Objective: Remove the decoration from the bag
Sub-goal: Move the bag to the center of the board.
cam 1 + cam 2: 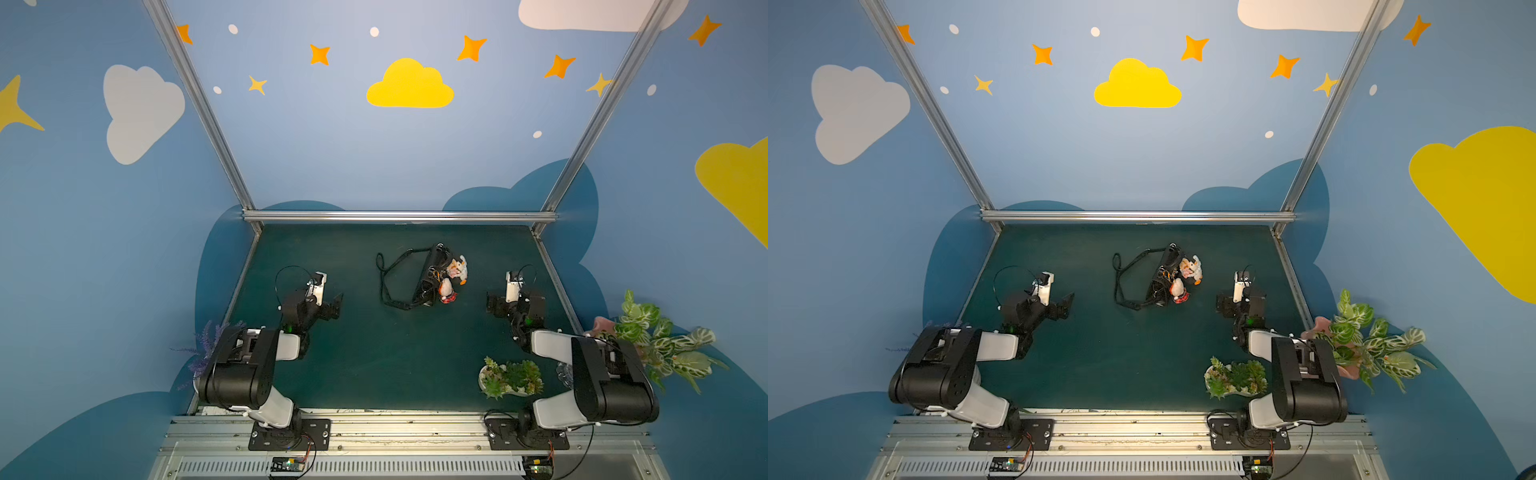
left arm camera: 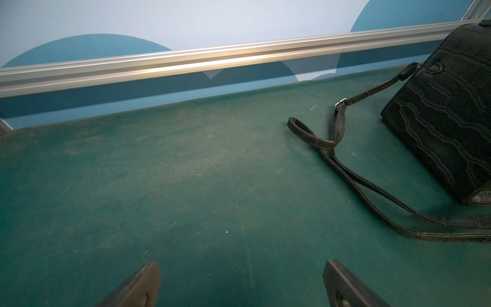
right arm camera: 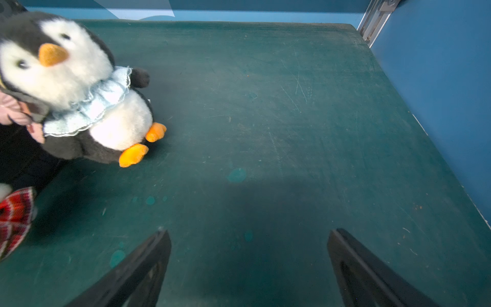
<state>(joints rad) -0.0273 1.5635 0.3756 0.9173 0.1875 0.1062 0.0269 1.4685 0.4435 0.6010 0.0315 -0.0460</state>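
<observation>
Looks like the opening step: reaching in, nothing gripped yet. Shows the bag (image 1: 430, 274) lying on the green worktop (image 1: 374, 365), with the decoration (image 1: 455, 276) touching its side toward the right arm and the strap (image 2: 338, 125) trailing off the opposite side. From the right wrist, reads as a plush penguin (image 3: 79, 87) with orange feet, leaning against the bag, feet on the worktop.

Calls next, probably, for steadying the bag with the left fingers (image 2: 140, 287) and bringing the right fingers (image 3: 143, 268) over to the penguin or its fastening. Likely needs a pull away from the bag or a clip worked open; too small to tell which.

Spread wide on both arms, holding nothing, touching nothing. Left fingers well apart from the bag, out past the strap; right fingers near the bag on the decoration's side, clear of both.
</observation>
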